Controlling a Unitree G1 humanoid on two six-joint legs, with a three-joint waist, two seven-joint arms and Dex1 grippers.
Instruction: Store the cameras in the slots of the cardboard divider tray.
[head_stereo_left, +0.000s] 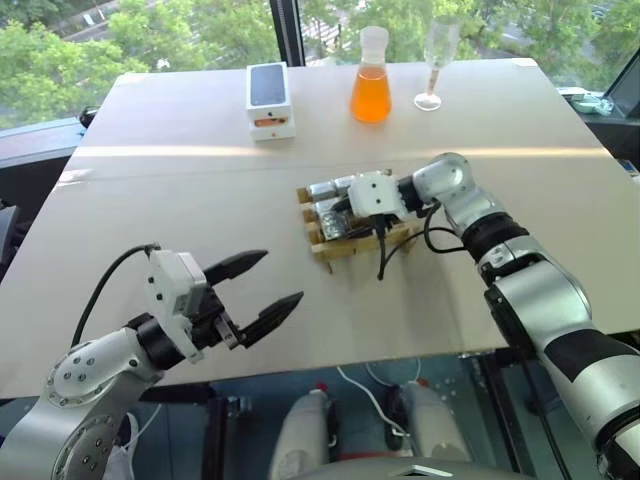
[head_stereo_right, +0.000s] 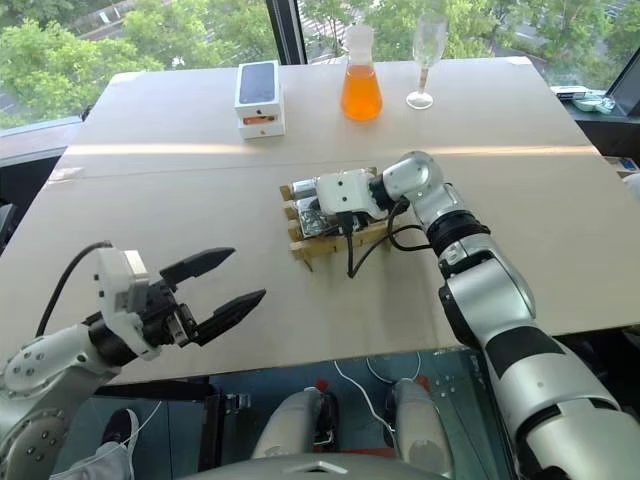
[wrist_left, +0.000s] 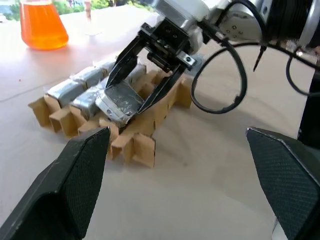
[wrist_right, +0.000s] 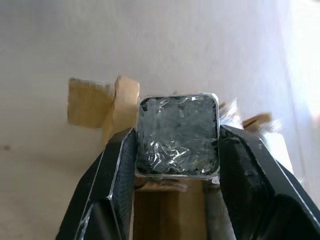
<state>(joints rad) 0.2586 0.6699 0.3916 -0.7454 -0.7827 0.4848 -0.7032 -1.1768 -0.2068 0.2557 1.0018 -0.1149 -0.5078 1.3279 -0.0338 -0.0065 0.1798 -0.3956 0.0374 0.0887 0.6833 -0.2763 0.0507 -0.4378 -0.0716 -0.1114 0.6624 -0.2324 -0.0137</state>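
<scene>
1. Between the two fingers of the right hand (wrist_left: 145, 82) sits one camera (wrist_left: 119, 101), pinched on its two sides and tilted over the cardboard tray (wrist_left: 131, 140). If it goes down at that tilt, its lower corner may land on a cardboard strip rather than in the slot.
2. Just beside the held camera, the other cameras (wrist_left: 75, 92) already fill neighbouring slots. A sideways nudge from the hand could knock one up or shift it.
3. Under the right hand, the tray looks light and lies loose on the surface (head_stereo_left: 180, 200). Pushing down off-centre may slide or tip it, or bend the strips.
4. The camera's wrapping looks glossy, so it may slip or twist in the grip if pressed against an edge.
5. Behind that hand, a black cable (head_stereo_left: 385, 250) hangs close to the tray and could snag its near edge.
6. Well apart, the left hand (head_stereo_left: 262, 290) hovers with its fingers spread wide, holding nothing; it poses little risk where it is.
</scene>
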